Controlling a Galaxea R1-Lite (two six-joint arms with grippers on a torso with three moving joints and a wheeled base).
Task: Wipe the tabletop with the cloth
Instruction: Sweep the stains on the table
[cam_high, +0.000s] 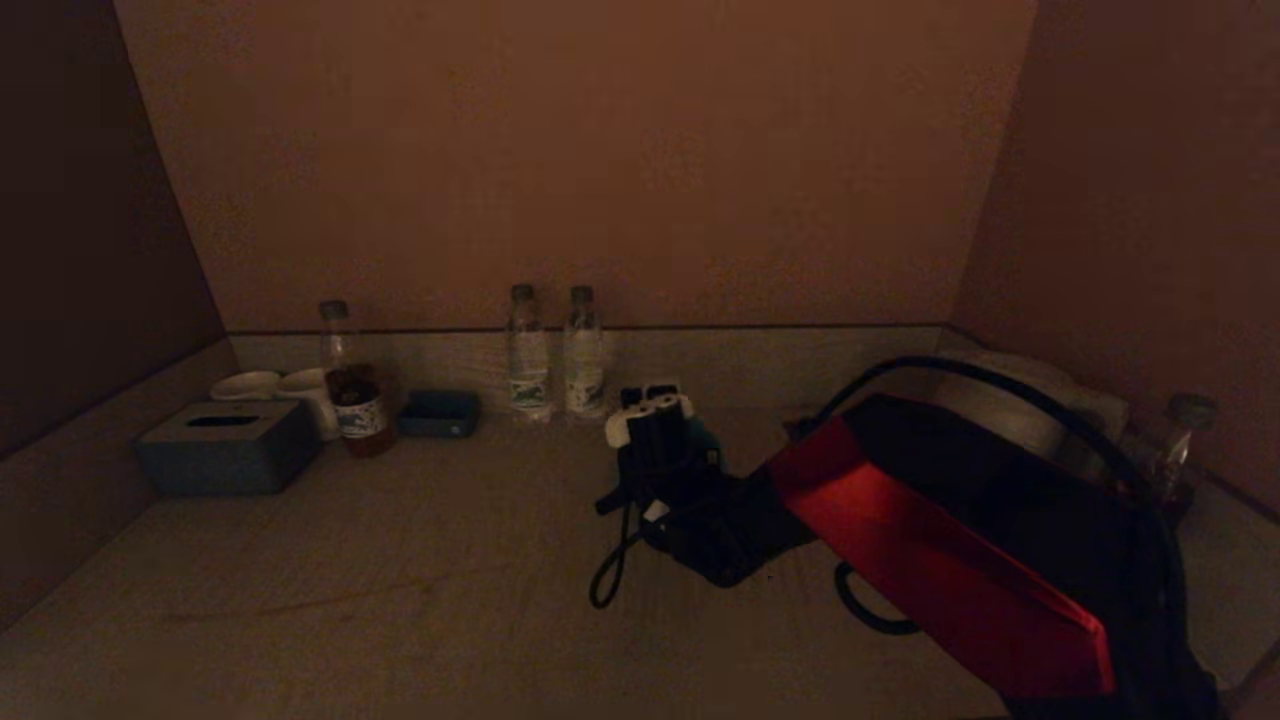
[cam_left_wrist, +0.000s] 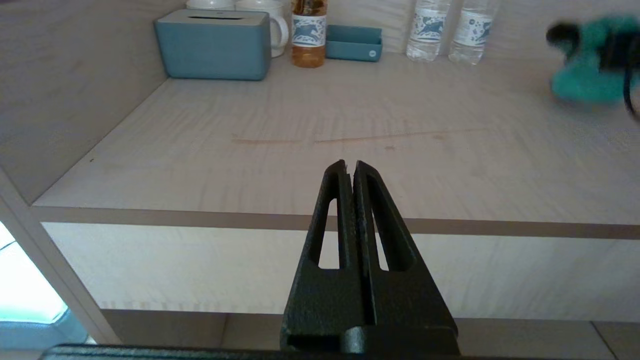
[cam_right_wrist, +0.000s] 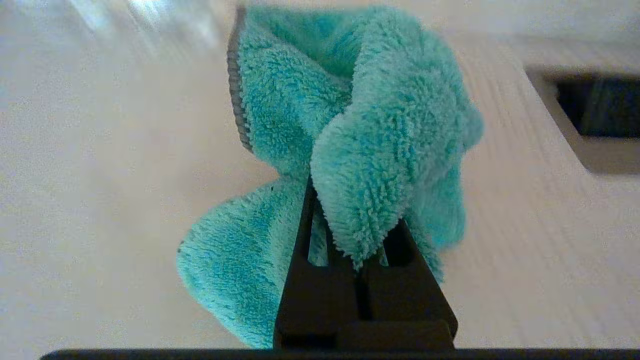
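Right end effector clamped tight on the cloth, teal fuzzy rag bunched around and over the closed fingers; it sits toward the back middle of the surface, about one o'clock from centre in the head view, arm reaching in from four o'clock. Left end effector parked off the front edge, fingers pressed together, holding nothing. Two water bottles stand against the back rim, close at eleven o'clock of the cloth; a tea bottle, white mugs, a blue tray and a tissue box cluster at ten o'clock near the left corner. A faint reddish streak runs across the left front part of the surface, well toward eight o'clock of the cloth. Risks, as judged: a sweep toward the back or left could clip the water bottles, light and tall, likely to topple. The cloth is wadded, not spread, so only a small patch may touch; the hard fingertips might scrape the wood if pressed low. If held too high the rag just skims and the streak stays. The grip catches one fold only; drag against the grain could pull the rag free. A loose cable hangs off the right wrist and might snag or trail across the surface. Another bottle at the right wall lies near the elbow's swing.
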